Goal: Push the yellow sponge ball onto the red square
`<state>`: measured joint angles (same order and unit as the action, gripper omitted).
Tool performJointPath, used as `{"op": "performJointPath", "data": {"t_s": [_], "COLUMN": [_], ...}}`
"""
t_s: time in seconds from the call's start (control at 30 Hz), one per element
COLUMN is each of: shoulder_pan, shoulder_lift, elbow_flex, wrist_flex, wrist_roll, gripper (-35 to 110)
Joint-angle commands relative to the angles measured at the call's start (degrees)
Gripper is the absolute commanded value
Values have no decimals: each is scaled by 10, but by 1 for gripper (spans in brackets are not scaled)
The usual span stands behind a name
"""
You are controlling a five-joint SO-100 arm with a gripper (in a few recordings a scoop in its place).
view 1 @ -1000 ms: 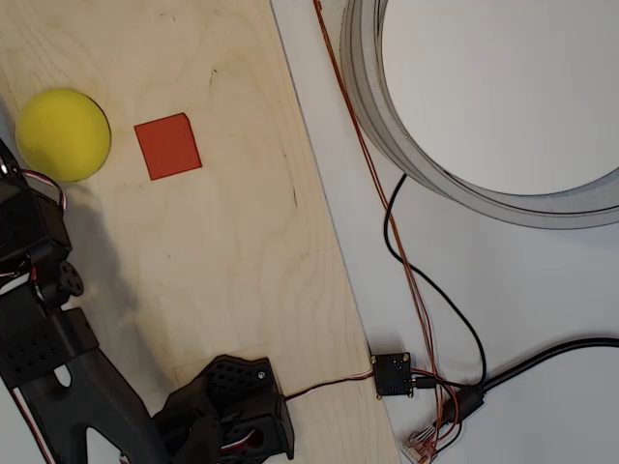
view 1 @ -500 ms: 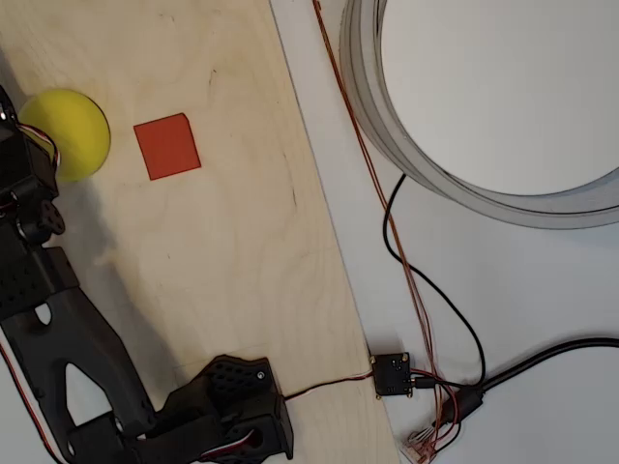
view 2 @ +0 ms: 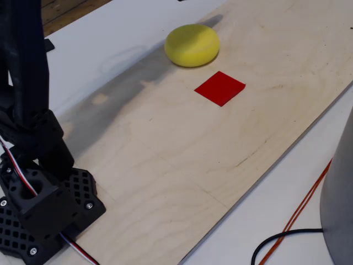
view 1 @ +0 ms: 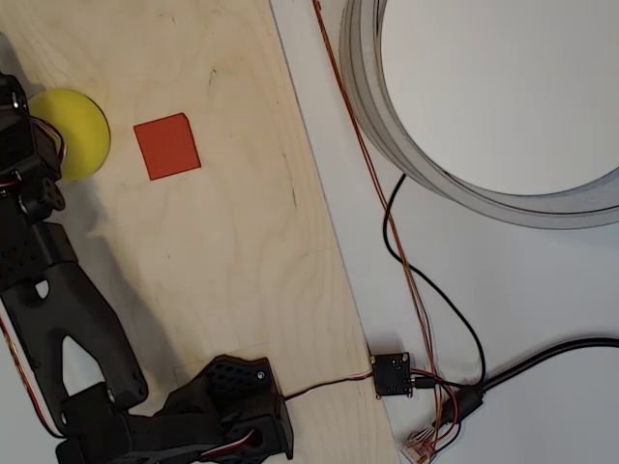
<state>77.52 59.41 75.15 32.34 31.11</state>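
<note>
Pale plywood board (view 1: 222, 242) lay on a white tabletop (view 1: 542, 290), its grain plain. Large grey ring-shaped rim (view 1: 387, 116) sat on the white surface, well to the claw's right in the overhead view. Black printed arm (view 1: 58, 319) reached up the board's left edge; its claw was hidden at the picture's edge, spread or pressed together I cannot tell. Bright yellow foam ball (view 1: 77, 130) rested just right of the arm's upper end. Small flat orange-red square (view 1: 167, 146) lay beyond the ball, apart from it. Thin orange and black wires (view 1: 406, 280) ran to a small black box (view 1: 393, 373).
</note>
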Motion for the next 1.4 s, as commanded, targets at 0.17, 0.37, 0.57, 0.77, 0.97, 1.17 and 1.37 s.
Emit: {"op": "performJointPath", "data": {"t_s": [0.17,0.37,0.57,0.77,0.97,1.17,1.37], "shoulder_pan": [6,4,1,1,0,-3,-4], "shoulder_lift": [-23,-33,-42,-37,-16,16,39], "elbow_flex": [-45,-45,-42,-11,40,117,150], "wrist_flex": [33,53,71,77,76,44,33], "wrist_roll": [39,52,64,74,84,87,83], "gripper": [22,21,21,21,21,21,21]}}
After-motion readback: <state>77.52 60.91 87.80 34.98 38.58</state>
